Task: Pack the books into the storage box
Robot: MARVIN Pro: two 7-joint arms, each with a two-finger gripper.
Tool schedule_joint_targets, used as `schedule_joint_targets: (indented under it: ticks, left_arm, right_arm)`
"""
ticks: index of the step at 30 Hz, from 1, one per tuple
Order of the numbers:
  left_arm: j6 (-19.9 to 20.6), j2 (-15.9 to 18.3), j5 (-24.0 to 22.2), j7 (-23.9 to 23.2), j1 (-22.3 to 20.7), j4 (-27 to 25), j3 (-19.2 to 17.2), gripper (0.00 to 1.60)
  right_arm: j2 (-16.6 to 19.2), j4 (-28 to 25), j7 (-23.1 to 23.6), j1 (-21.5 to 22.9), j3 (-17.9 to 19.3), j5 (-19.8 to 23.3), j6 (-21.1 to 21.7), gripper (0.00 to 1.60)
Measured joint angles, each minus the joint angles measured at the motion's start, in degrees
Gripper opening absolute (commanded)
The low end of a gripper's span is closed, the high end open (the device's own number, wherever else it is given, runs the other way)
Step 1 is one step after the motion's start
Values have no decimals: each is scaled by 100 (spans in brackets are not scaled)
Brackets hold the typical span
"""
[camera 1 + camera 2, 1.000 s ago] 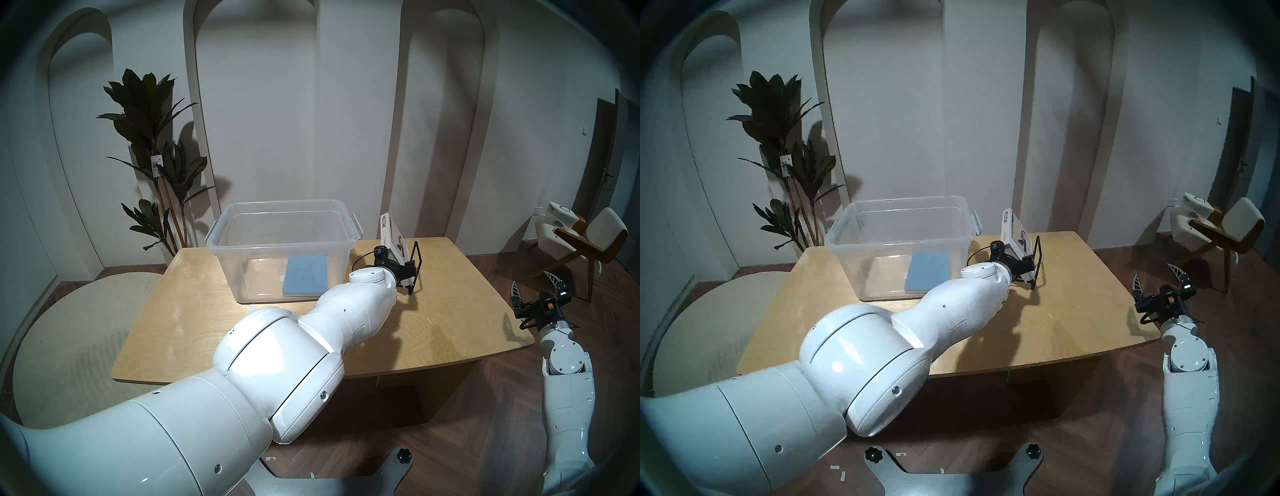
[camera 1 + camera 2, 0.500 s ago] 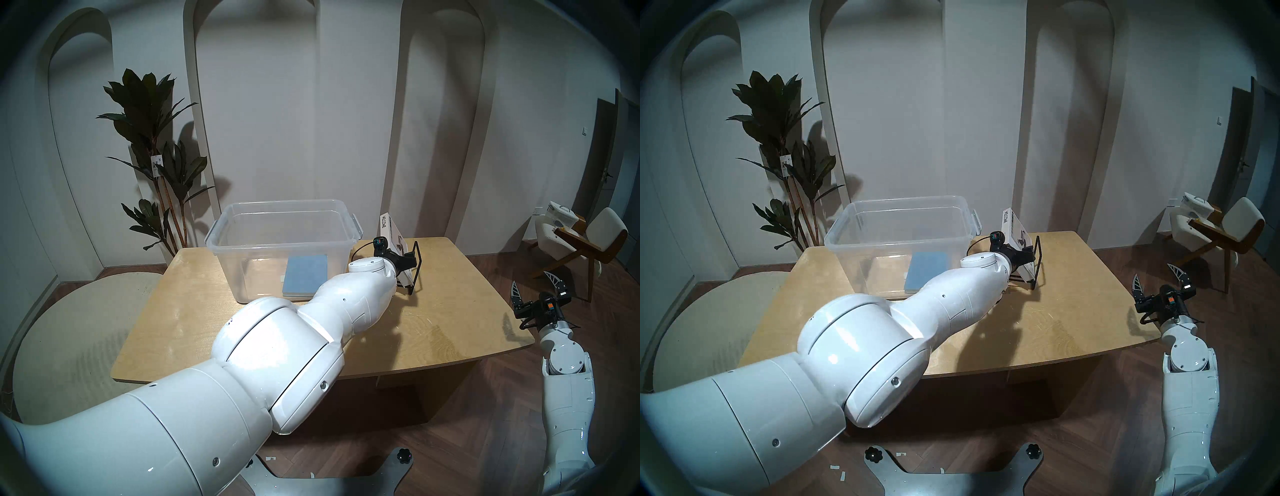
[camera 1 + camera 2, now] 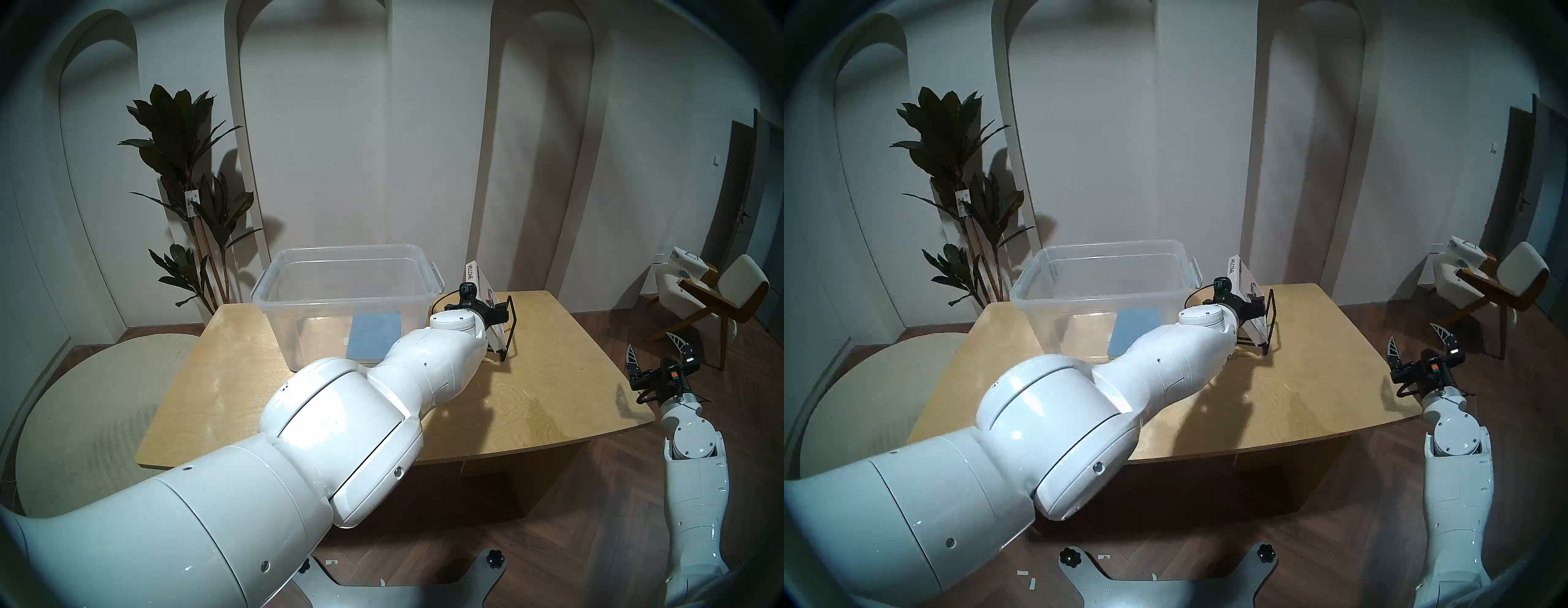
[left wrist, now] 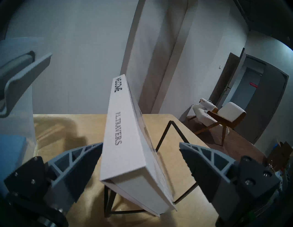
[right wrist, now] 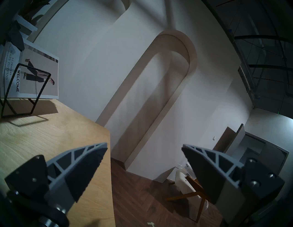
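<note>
1. Left gripper (image 4: 140,157) stands wide open astride the white book (image 4: 126,142), holding nothing; right gripper (image 3: 655,356) idles open off the desk (image 3: 530,403).
2. Leaning in the wire rack (image 4: 174,131), this rigid hardback looks heavy and smooth; pinch across both covers near the spine.
3. Farther off, the blue book (image 3: 375,335) lies flat inside the storage box (image 3: 339,293).

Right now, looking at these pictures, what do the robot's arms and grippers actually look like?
Both arms are glossy white, built of rounded, bulging segments with small round screw dots. The left arm ends in a black wrist block with a looping black cable. The right gripper has two pale grey, curved, pointed fingers with triangular cut-outs, and an orange mark on its black base. The left gripper has the same ribbed fingers with dark inner pads.
</note>
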Motion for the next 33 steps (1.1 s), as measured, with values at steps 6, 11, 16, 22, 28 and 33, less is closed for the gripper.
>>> schedule_joint_targets:
  ticks: [6,11,16,22,28,33]
  left_arm:
    - [-12,-5,12,-72,-27,5,36,0]
    - [-13,-5,21,-115,-37,19,60,0]
    - [-14,-4,38,-133,-50,25,91,0]
    - [-21,-2,51,-134,-82,1,125,0]
    - [-149,2,81,-139,-163,-126,164,0]
    - [-446,7,148,-138,-228,-271,225,0]
  right_arm:
    - [1,0,0,1,-1,1,-2,160]
    - [2,0,0,1,-1,1,-3,160]
    - [3,0,0,1,-2,1,-4,160]
    - [3,1,0,2,-2,1,-4,160]
    - [4,2,0,2,-2,1,-6,160]
    - [4,2,0,2,-2,1,-7,160]
